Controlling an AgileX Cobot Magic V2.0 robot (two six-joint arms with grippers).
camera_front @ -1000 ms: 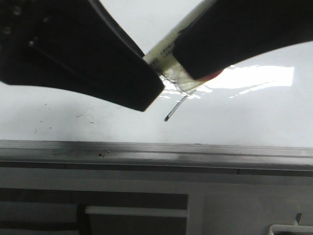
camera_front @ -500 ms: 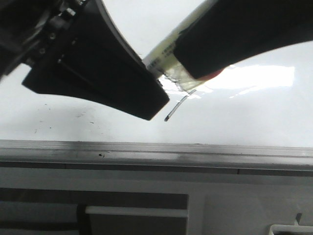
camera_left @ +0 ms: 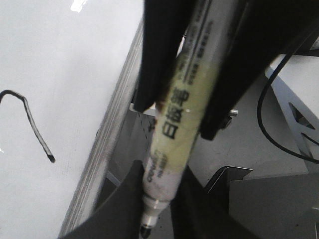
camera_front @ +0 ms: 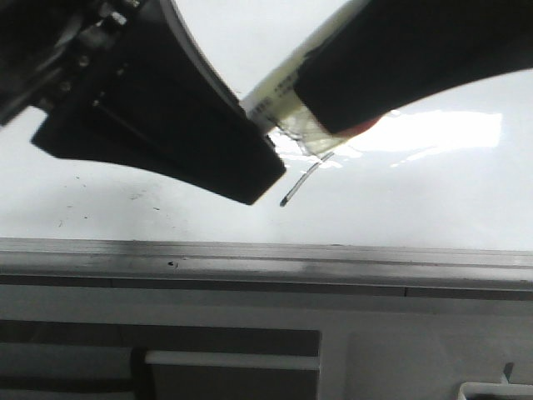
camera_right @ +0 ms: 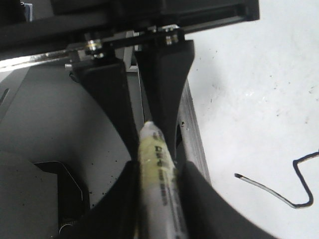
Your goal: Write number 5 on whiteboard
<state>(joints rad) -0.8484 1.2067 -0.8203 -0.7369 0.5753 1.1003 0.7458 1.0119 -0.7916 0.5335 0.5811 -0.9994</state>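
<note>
Strokes of the number 5 [camera_left: 30, 119] were all laid on the whiteboard [camera_front: 433, 200], while the marker [camera_left: 182, 114] was gripped by both the left tool [camera_left: 159, 199] and the right tool [camera_right: 159, 174].

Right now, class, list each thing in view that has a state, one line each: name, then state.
marker: held between both tools, tip off the board
left tool: shut on the marker
right tool: shut on the marker
number 5: finished, drawn on the board
whiteboard: flat, speckled, glare-lit
</note>
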